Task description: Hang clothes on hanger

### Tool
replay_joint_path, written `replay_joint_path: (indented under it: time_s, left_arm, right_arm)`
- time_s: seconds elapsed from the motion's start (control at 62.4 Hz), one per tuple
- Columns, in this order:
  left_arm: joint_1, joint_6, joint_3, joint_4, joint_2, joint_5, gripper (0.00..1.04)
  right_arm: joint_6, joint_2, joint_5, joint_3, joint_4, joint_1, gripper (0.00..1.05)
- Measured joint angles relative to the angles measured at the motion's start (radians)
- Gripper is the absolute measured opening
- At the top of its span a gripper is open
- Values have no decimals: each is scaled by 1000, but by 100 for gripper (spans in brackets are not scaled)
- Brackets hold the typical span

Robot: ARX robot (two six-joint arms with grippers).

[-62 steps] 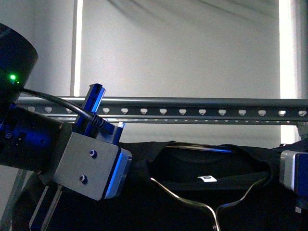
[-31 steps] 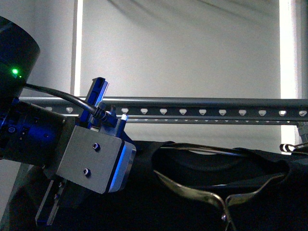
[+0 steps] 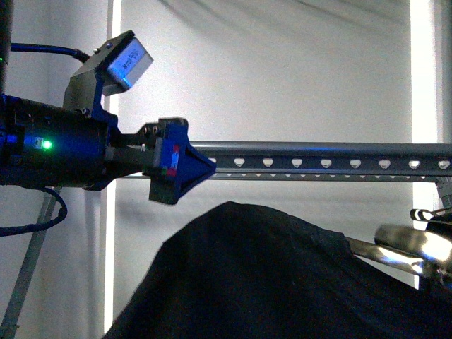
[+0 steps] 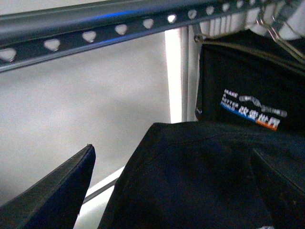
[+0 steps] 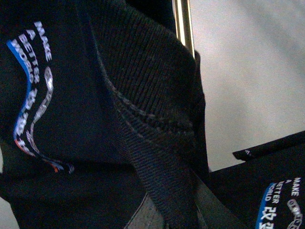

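Observation:
The black T-shirt (image 3: pixel 268 275) bulges up just below the grey rail (image 3: pixel 318 159) with its heart-shaped holes. Its collar and label are hidden in the front view. My left gripper (image 3: pixel 176 166) is open at rail height, above the shirt's left shoulder. In the left wrist view its fingers (image 4: pixel 57 195) stand apart on either side of the shirt (image 4: pixel 200 176), under the rail (image 4: pixel 95 28). My right gripper (image 5: pixel 162 210) is shut on the T-shirt beside its ribbed collar (image 5: pixel 147 95). It does not show in the front view.
A thin shiny wire coat hanger (image 3: pixel 409 251) sticks out of the shirt at the right and also shows in the right wrist view (image 5: pixel 183 24). Another black shirt with a printed logo (image 4: pixel 248 90) hangs from the rail. A pale curtain lies behind.
My left arm has risen from in front of the shirt to rail height. The shirt has come up and closer, hiding its collar and label. The wire hanger has shifted right.

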Motion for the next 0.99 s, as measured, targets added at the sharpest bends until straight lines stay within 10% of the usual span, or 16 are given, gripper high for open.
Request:
replay_joint_path:
  time_s: [0.368, 0.657, 0.993]
  left_arm:
    - [173, -424, 150, -145, 27, -437, 98]
    - [171, -501, 92, 14, -43, -356, 98]
    - [69, -177, -365, -16, -335, -554, 43]
  right_arm:
    - [620, -46, 22, 202, -268, 42, 3]
    - [1332, 50, 93, 413, -199, 142, 3]
    - [1942, 176, 235, 600, -111, 234, 3]
